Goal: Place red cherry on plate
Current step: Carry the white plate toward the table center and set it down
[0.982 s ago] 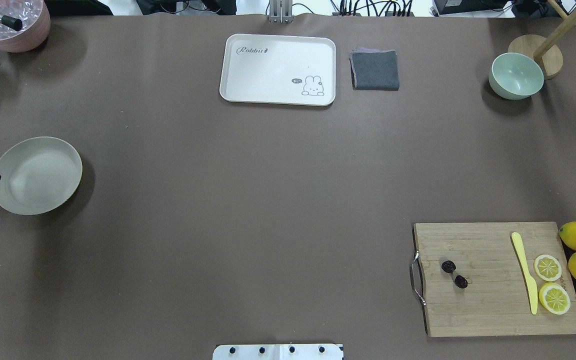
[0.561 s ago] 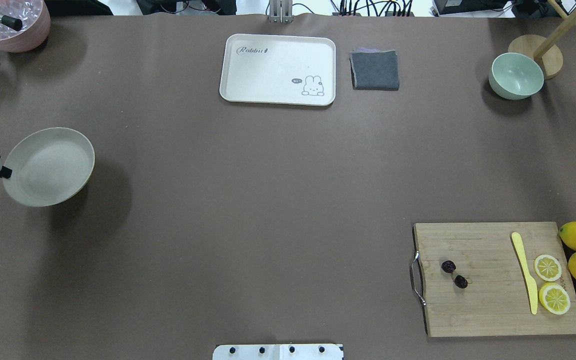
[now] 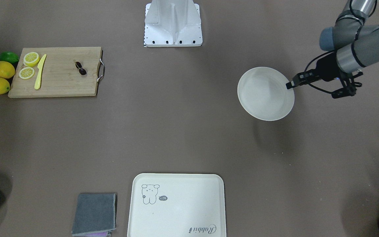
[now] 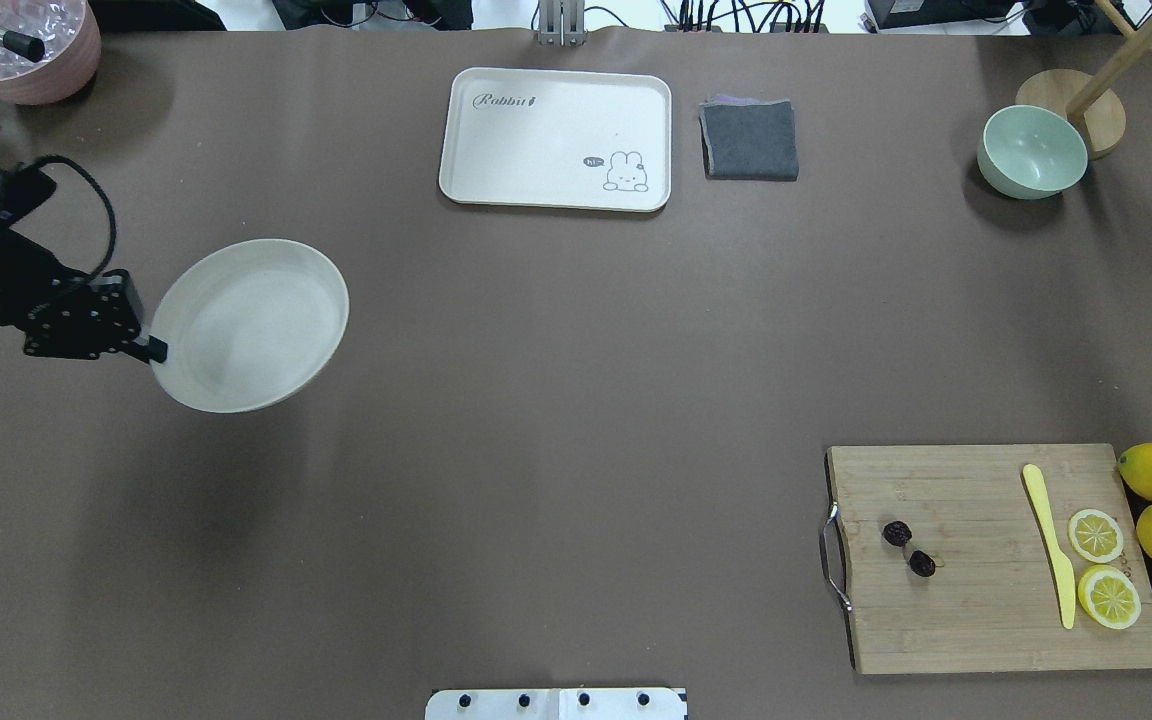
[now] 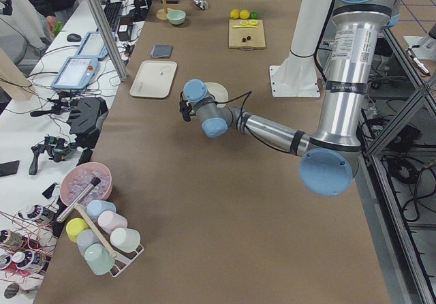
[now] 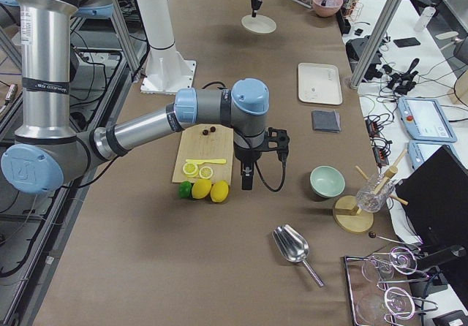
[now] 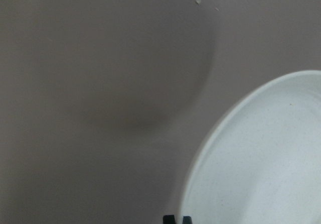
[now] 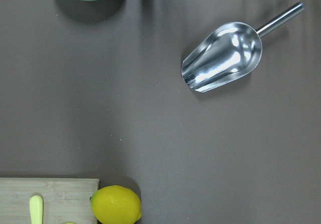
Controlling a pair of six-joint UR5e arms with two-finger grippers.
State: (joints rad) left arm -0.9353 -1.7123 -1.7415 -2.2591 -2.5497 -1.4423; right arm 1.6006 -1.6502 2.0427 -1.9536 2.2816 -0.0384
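The left claw [image 4: 151,350] is pinching the plate [image 4: 256,320] by the rim nearest it, jaws closed thin on that edge — the dish is hanging clear of the counter [image 4: 576,400]. Carrying it level and lowering it gently seems wise, as an edge pinch may slip. The red cherry [image 4: 922,564] is lying far beyond the plate's free side, on the cutting board [image 4: 986,620], with bare counter stretching between — only the tray [image 4: 556,140] is sitting off to one side. As for the right claw [image 6: 247,183], I cannot tell its opening.

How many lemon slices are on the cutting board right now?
2. One lemon slice and another lie side by side on the cutting board, beside the yellow knife. None seems hidden.
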